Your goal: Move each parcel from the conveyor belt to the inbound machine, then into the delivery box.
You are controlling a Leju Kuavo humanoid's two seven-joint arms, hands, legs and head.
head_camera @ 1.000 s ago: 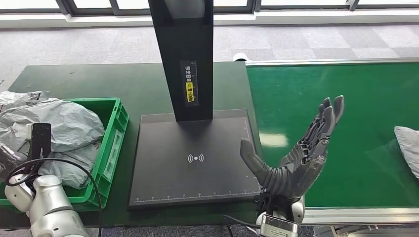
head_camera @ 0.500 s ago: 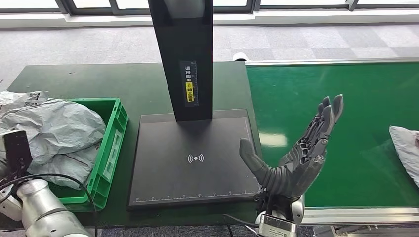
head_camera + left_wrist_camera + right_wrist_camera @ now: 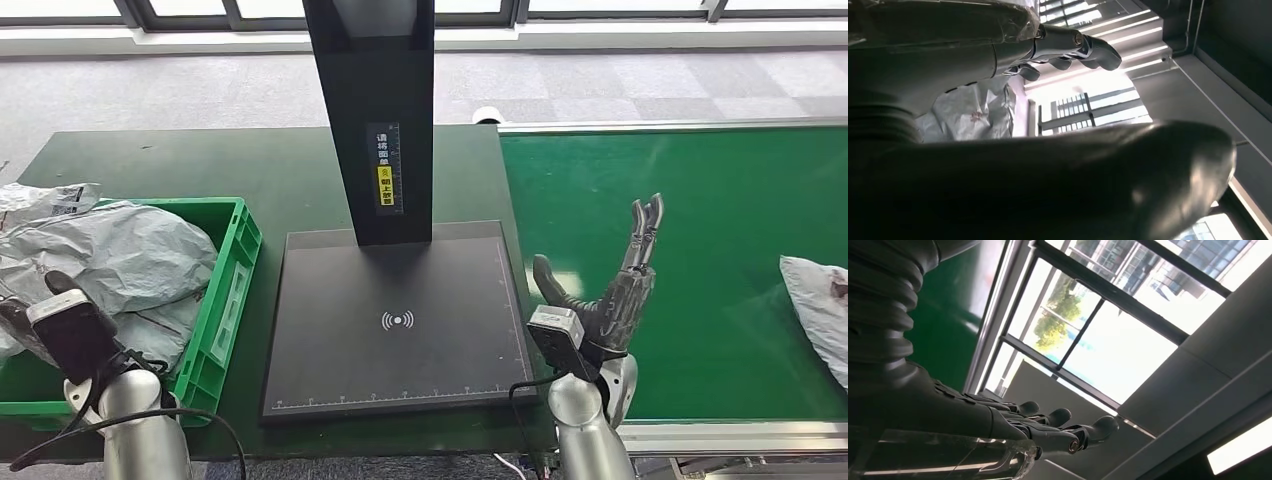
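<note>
Green conveyor belt [image 3: 690,200] filled the frame's right; the grey poly-bag parcel [image 3: 818,305] lay at its right edge, apparently soft, light and slippery. Right hand [image 3: 610,295], lower centre, stood spread and empty; a broad grasp across the parcel's bulk seemed advisable. The left hand [image 3: 1068,47] held nothing.

Right hand [image 3: 610,300] now edge-on; parcel [image 3: 818,305] nearer
</note>
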